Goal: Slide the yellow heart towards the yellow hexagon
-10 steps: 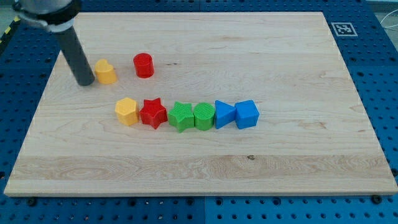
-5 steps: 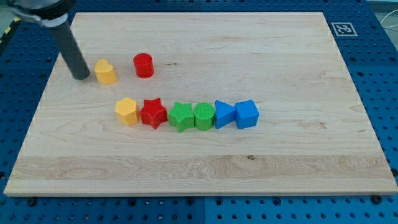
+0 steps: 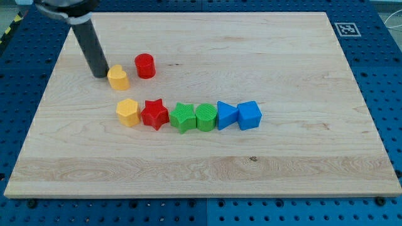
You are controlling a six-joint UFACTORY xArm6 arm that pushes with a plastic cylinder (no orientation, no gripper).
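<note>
The yellow heart (image 3: 118, 78) lies on the wooden board at the upper left. My tip (image 3: 100, 75) touches the heart's upper left side. The yellow hexagon (image 3: 127, 112) lies below the heart, a short gap away, at the left end of a row of blocks. The dark rod rises from the tip toward the view's top left.
A red cylinder (image 3: 145, 66) stands just right of the heart. Right of the hexagon the row runs: red star (image 3: 154, 114), green star (image 3: 183, 117), green cylinder-like block (image 3: 205, 117), blue triangular block (image 3: 226, 115), blue cube (image 3: 249, 115). The board's left edge (image 3: 39, 107) is near.
My tip moved right against the heart's left side. The yellow heart slid down and right, closer to the hexagon.
</note>
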